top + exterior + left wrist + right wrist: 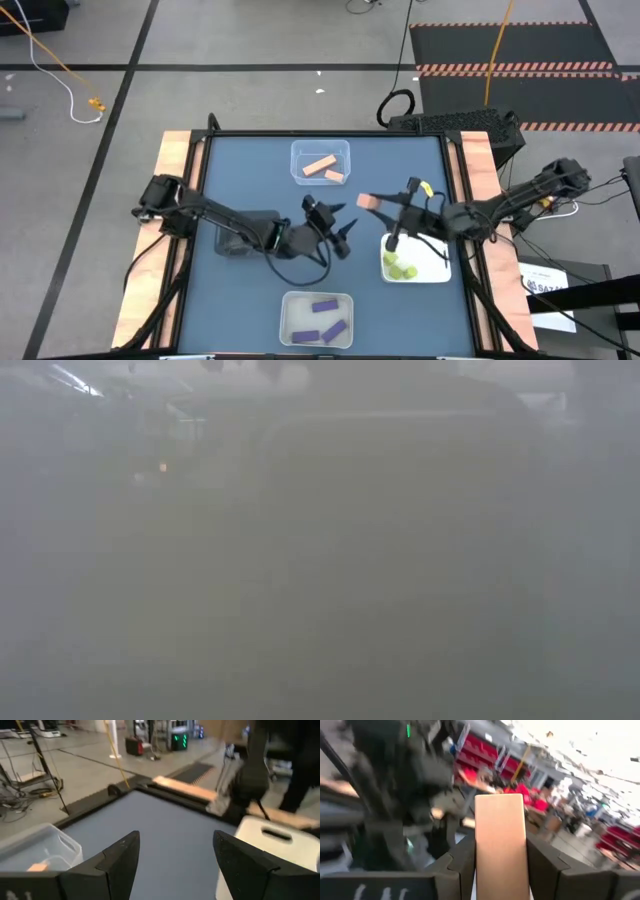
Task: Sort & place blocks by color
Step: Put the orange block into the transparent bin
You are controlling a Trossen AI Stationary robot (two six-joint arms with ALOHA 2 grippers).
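My right gripper [388, 208] is shut on an orange block [371, 203] above the blue mat, between the far clear container [320, 150] and the white tray [432, 270]. The clear container holds two more orange blocks [320, 166]. Yellow-green blocks [400, 266] lie in the white tray. Purple blocks [326, 318] lie in the near clear container [317, 341]. My left gripper [337, 228] stands open over the middle of the mat with nothing between its fingers [122, 862]. The low view is fogged and shows nothing. My right gripper pinches the orange block by its two long sides [482, 865] between its two fingers [547, 867]. The fingers come about level from the table's right and lie along the block. The block's far end [500, 802] sticks out past the fingertips, and the block is lifted clear of the mat.
A black container [232, 243] sits at the left, partly under my left arm. Raised wooden strips [178, 160] run along the table's left and right sides. Bare mat [250, 180] lies at the far left and between the containers.
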